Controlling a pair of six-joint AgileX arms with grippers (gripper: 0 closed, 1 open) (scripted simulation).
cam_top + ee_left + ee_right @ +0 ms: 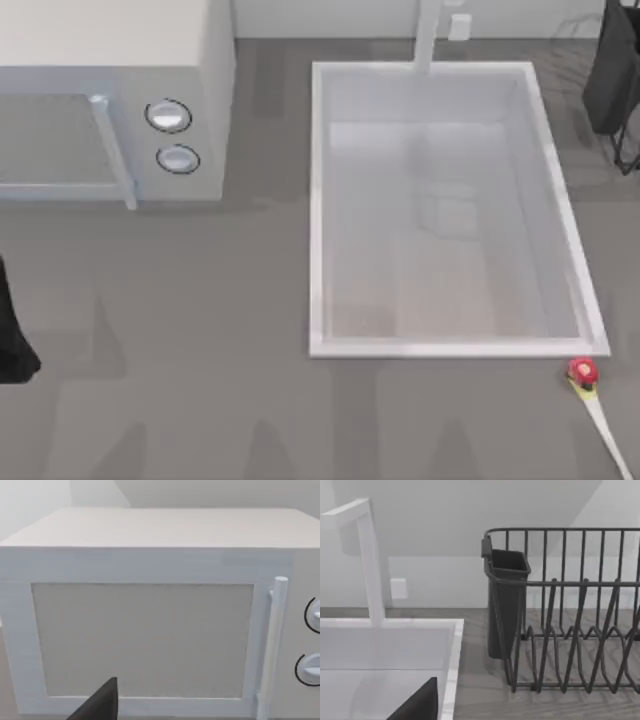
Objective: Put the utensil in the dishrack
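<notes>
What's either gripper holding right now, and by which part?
Nothing is held. The slim utensil with round red head, yellow band and cream-white handle lies free on the grey table, near the white sink basin, untouched; the black wire dishrack stands apart.

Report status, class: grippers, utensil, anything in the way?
Left arm parked at table's left edge. Utensil flat on the table by the sink's near right corner, untouched. Dishrack far right, past the sink.

Matt black wire dishrack (570, 630)
</notes>
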